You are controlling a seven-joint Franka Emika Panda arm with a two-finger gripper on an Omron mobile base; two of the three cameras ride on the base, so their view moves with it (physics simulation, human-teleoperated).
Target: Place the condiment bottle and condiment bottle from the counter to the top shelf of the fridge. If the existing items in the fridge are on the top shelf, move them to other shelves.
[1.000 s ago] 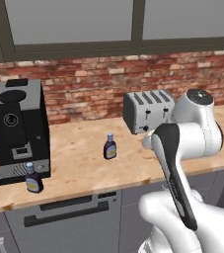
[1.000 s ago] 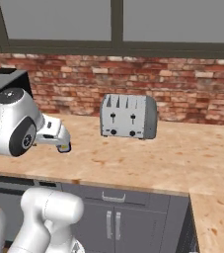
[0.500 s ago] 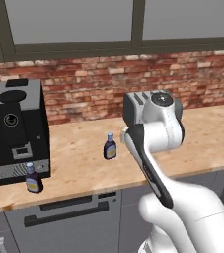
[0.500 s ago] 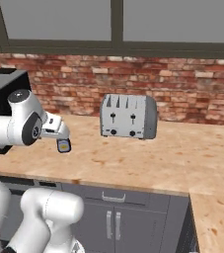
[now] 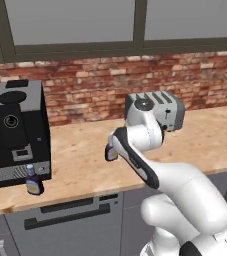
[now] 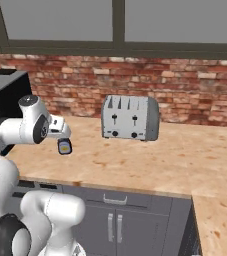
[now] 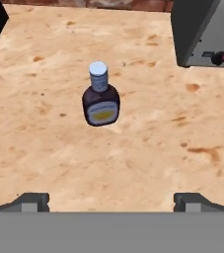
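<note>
One condiment bottle (image 7: 101, 101), dark with a pale cap and a yellow label, stands upright on the counter (image 7: 153, 148) a short way ahead of my gripper (image 7: 111, 202). The gripper is open, its two fingertips (image 7: 34, 200) far apart with nothing between them. The same bottle (image 5: 111, 152) shows partly behind my arm, and below my white hand as bottle (image 6: 64, 146). The other condiment bottle (image 5: 34, 181) stands at the foot of the coffee machine. The fridge, its top shelf and the existing items are out of view.
A black coffee machine (image 5: 19, 131) stands at the counter's left. A grey toaster (image 6: 130, 117) stands by the brick wall, right of the nearer bottle, its corner (image 7: 202, 29) close to the hand. Bare counter (image 6: 150, 160) stretches to the right.
My arm has reached forward over the counter, toward the middle bottle. The gripper stays open. Neither bottle has moved.
</note>
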